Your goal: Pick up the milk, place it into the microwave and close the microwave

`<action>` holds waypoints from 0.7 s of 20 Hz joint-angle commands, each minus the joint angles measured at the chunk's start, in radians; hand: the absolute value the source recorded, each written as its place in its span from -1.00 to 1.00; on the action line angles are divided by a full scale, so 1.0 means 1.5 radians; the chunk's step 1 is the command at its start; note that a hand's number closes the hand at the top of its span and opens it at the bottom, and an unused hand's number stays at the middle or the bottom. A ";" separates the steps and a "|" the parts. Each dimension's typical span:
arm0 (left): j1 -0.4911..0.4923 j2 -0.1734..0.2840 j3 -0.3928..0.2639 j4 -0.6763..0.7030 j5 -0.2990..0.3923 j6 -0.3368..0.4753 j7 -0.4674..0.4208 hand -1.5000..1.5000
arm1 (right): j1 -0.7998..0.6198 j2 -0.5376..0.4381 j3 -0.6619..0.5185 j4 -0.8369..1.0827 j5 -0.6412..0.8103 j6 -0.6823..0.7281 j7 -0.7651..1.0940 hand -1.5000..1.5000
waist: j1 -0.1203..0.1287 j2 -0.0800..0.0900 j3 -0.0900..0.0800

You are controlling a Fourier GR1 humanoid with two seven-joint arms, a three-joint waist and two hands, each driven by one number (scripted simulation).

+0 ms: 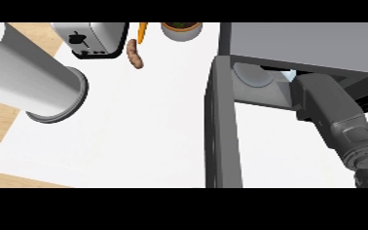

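White counter (144, 126) under me, wood trim at its left edge. Milk not visible — can't tell where it sits. Microwave (287, 44) at right, its door (219, 126) swung open toward me, pale plate (251, 74) inside. My right forearm (330, 112) goes into the cavity — robot hand hidden, fingers can't tell. White cylinder (36, 78) up at left. Toaster (90, 39), sausage (134, 54), carrot (142, 31), bowl (181, 29) at the back.

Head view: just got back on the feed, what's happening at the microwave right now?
The right forearm reaches into the open microwave; its hand is hidden inside, so I cannot tell whether it holds the milk, which is not visible. The microwave door stands open toward the camera. A white cylinder sits at the view's left. A toaster, sausage, carrot and bowl sit at the back.
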 commanded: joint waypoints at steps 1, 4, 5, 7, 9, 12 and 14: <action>-0.008 0.007 0.001 0.008 0.010 -0.002 0.002 -1.00 | -0.016 -0.019 0.014 -0.005 0.017 -0.015 0.001 1.00 | 0.020 0.020 0.008; -0.025 0.019 -0.001 0.008 0.009 -0.003 0.005 -1.00 | -0.032 -0.030 0.014 -0.004 0.018 -0.005 0.011 1.00 | 0.024 0.028 0.009; -0.026 0.010 0.002 0.017 0.002 0.005 0.002 -1.00 | -0.029 -0.040 0.016 -0.001 0.019 0.002 0.014 1.00 | 0.019 0.026 0.009; -0.029 0.020 0.003 0.009 0.008 0.006 0.007 -1.00 | -0.032 -0.046 0.013 -0.004 0.018 -0.001 0.015 1.00 | 0.027 0.030 0.010; -0.036 0.013 0.002 0.008 0.004 0.013 0.003 -1.00 | -0.025 -0.040 0.016 -0.003 0.020 -0.004 0.011 1.00 | 0.029 0.030 0.010; -0.039 0.027 0.011 0.009 0.002 0.007 0.007 -1.00 | -0.035 -0.048 0.017 -0.002 0.021 -0.007 0.026 1.00 | 0.040 0.031 0.010; -0.046 0.030 0.015 0.014 -0.006 0.011 0.006 -1.00 | -0.032 -0.052 0.010 -0.009 0.014 -0.004 0.017 1.00 | 0.035 0.033 0.011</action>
